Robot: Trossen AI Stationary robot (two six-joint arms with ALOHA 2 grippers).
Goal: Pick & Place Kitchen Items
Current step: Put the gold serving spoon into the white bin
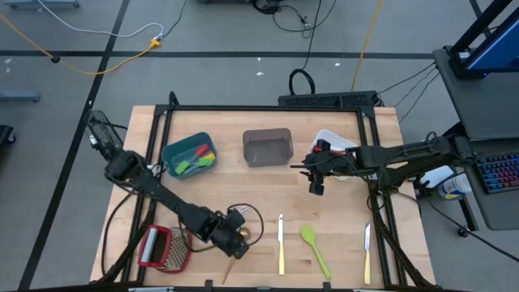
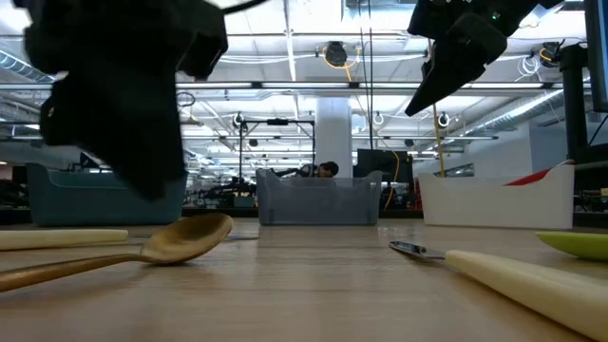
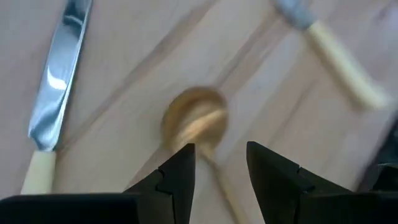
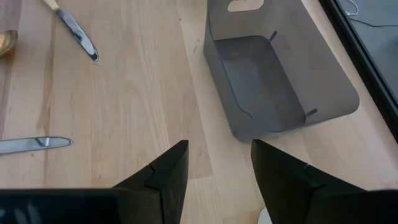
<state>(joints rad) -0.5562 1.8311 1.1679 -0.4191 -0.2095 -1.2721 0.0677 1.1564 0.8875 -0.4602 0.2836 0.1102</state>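
A pale butcher-block table (image 1: 268, 182) with a black frame stands on a grey floor crossed by dark tape lines and trailing yellow and black cables. At its far side sit three bins in a row: a teal bin (image 1: 188, 155) holding red, green and orange utensils, an empty grey bin (image 1: 268, 147), and a white bin (image 1: 334, 139) partly hidden by the right arm. Toward the near edge lie a red-framed grater (image 1: 161, 247), a gold spoon (image 1: 238, 246), a cream-handled knife (image 1: 280, 242), a green spatula (image 1: 315, 248) and a second cream-handled knife (image 1: 366, 253).

The left gripper (image 3: 221, 163) hangs just above the gold spoon's bowl (image 3: 195, 121), its fingers parted a little and holding nothing; the spoon lies flat on the wood between the grater and the nearer knife. The right gripper (image 4: 219, 163) hovers over bare wood just beside the grey bin (image 4: 273, 71), between it and the white bin, fingers apart and empty.

From table height the spoon (image 2: 142, 249) and a knife handle (image 2: 532, 275) fill the foreground, and behind the bins stretches a large open hall with ceiling light strips, pillars, monitors and a person seated far back (image 2: 326, 170)
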